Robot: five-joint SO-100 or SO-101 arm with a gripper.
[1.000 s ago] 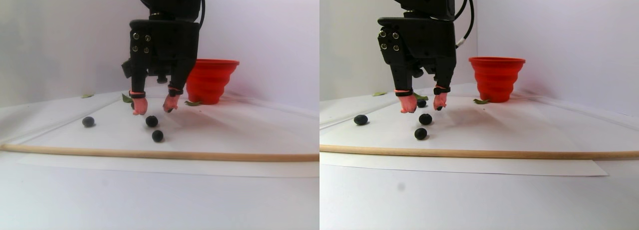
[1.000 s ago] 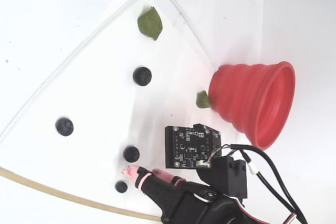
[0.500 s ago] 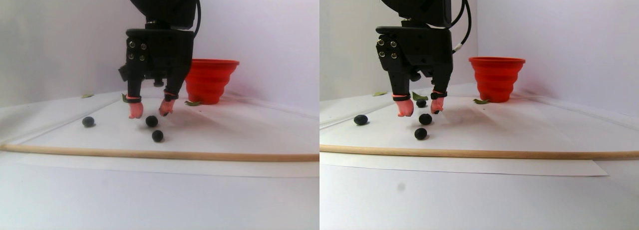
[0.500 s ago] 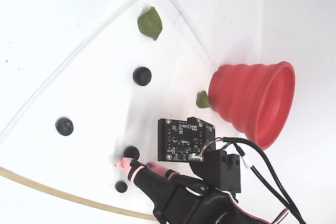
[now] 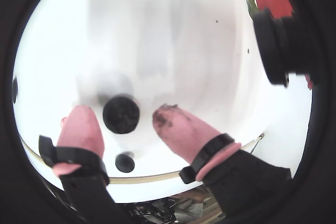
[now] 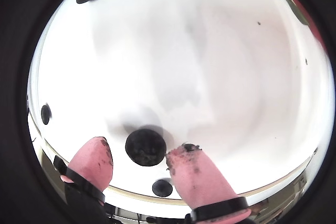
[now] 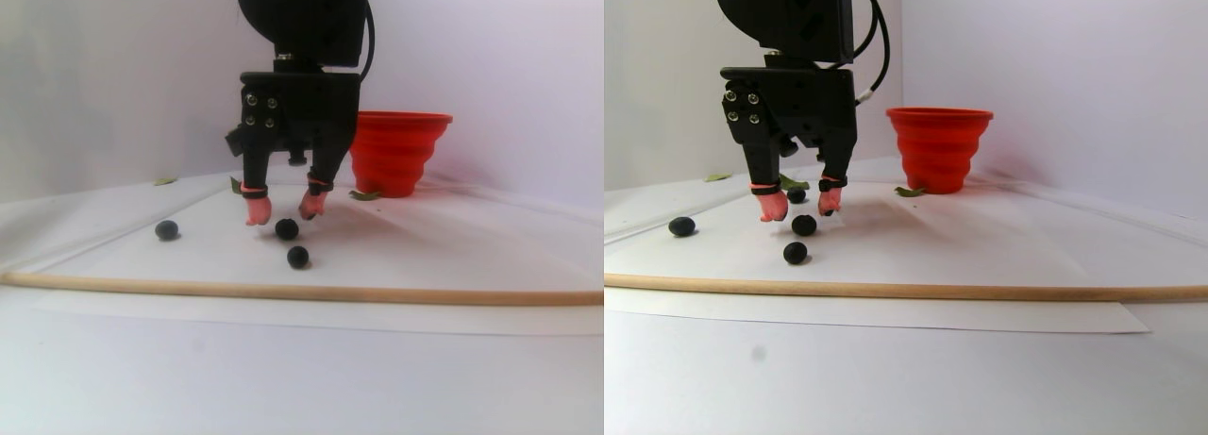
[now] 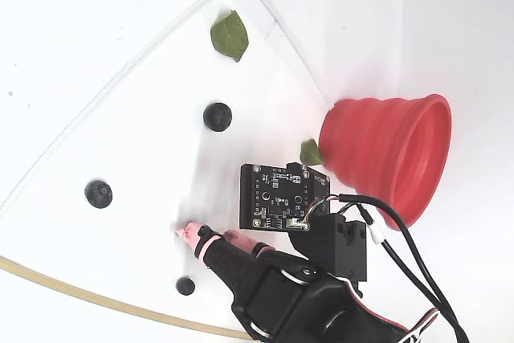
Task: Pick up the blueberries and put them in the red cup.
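My gripper (image 5: 122, 119) is open and hangs low over the white sheet. Its pink fingertips (image 5: 79, 124) stand either side of one of the blueberries (image 5: 121, 114), with a gap on both sides. The other wrist view shows that same berry (image 6: 145, 147) between the tips of the gripper (image 6: 140, 153). A smaller berry (image 5: 125, 162) lies just in front of it. In the stereo pair view the gripper (image 7: 283, 209) sits just behind the middle berry (image 7: 287, 229). Other berries (image 7: 167, 229) (image 7: 298, 257) lie apart. The red cup (image 7: 401, 152) (image 8: 389, 158) stands behind and to the right.
A thin wooden stick (image 7: 302, 292) (image 8: 80, 295) lies across the sheet's front edge. Green leaves (image 8: 230, 35) (image 8: 311, 152) lie near the cup and farther back. A gripper finger and its pink tip cover the straddled berry in the fixed view.
The open gripper has moved back from the stick and come down, so its fingertips now flank the middle berry. In the fixed view that berry has gone under the gripper.
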